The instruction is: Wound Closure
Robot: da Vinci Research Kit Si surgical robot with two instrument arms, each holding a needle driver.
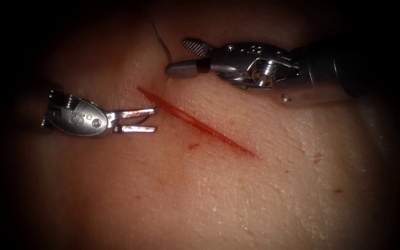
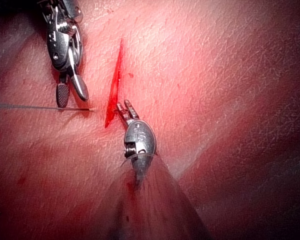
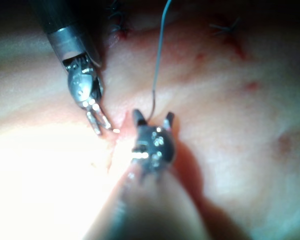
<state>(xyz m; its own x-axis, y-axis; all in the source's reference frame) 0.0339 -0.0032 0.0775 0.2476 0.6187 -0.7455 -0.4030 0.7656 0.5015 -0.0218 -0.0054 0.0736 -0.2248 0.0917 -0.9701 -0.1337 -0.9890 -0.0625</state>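
The cut [image 1: 195, 121] runs slantwise across the tissue [image 1: 237, 194], lined with red fluid. My left tool [image 1: 156, 120] lies on the cut's left side near its upper end, jaws open and holding nothing; its tips [image 2: 124, 105] almost touch the cut's edge. My right tool [image 1: 177, 58] hovers just right of the cut's upper end with its jaws wide open. A dark thread [image 1: 162, 42] comes down between those open jaws [image 3: 152, 117] and meets the tissue there [image 2: 87, 109]. Neither tool grips it. I cannot make out the needle.
Small spots of red fluid [image 1: 193, 146] dot the tissue around the cut. Dark knotted thread ends [image 3: 224, 25] of other stitches sit on the tissue beyond the tools. The left tool [image 3: 97, 120] and the right tool [image 2: 71, 94] lie close together.
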